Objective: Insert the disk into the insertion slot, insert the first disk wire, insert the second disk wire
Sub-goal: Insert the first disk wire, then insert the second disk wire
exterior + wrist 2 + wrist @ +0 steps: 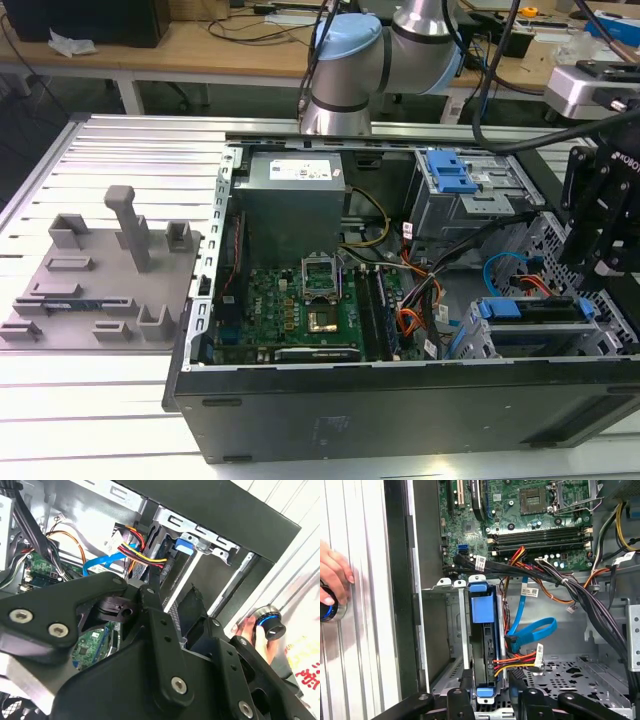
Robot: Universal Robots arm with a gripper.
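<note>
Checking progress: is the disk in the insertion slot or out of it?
In: the disk sits edge-on inside the insertion slot, between its grey metal walls.

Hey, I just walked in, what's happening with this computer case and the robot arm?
The gripper hangs right over the disk, which sits in the insertion slot of the open computer case. A blue cable and a red-and-yellow wire bundle reach the disk's edge; whether they are plugged in is unclear. Beside the case, a person's hand rests on a round knob.
</note>
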